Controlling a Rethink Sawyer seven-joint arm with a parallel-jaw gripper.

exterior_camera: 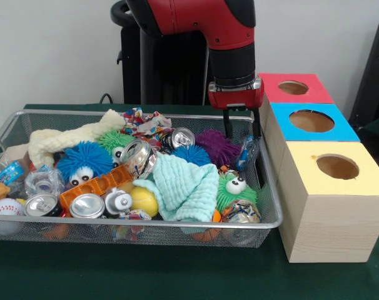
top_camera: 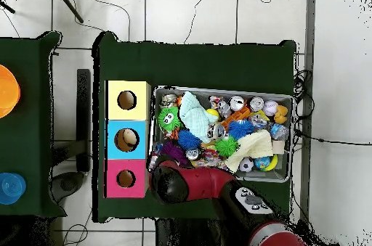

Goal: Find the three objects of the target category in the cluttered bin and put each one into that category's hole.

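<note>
My gripper [exterior_camera: 241, 128] hangs open over the far right corner of the wire bin [exterior_camera: 177, 224], with nothing between its fingers. Just below it lie a purple fuzzy ball [exterior_camera: 217, 147] and a crumpled clear plastic bottle [exterior_camera: 247, 150]. The bin is packed with several crushed cans [exterior_camera: 87, 206], blue [exterior_camera: 83, 159] and green fuzzy toys [exterior_camera: 234, 187], a mint cloth [exterior_camera: 186, 187], a cream cloth [exterior_camera: 64, 139] and a yellow ball [exterior_camera: 144, 201]. In the overhead view the red arm [top_camera: 182, 183] covers the gripper at the bin's corner nearest the boxes.
Beside the bin stand three wooden boxes with round holes: red [exterior_camera: 274, 87], blue [exterior_camera: 283, 128] and yellow [exterior_camera: 308, 156]. From overhead, something tan shows inside the blue box's hole [top_camera: 127, 139]. Green cloth covers the table [exterior_camera: 177, 275].
</note>
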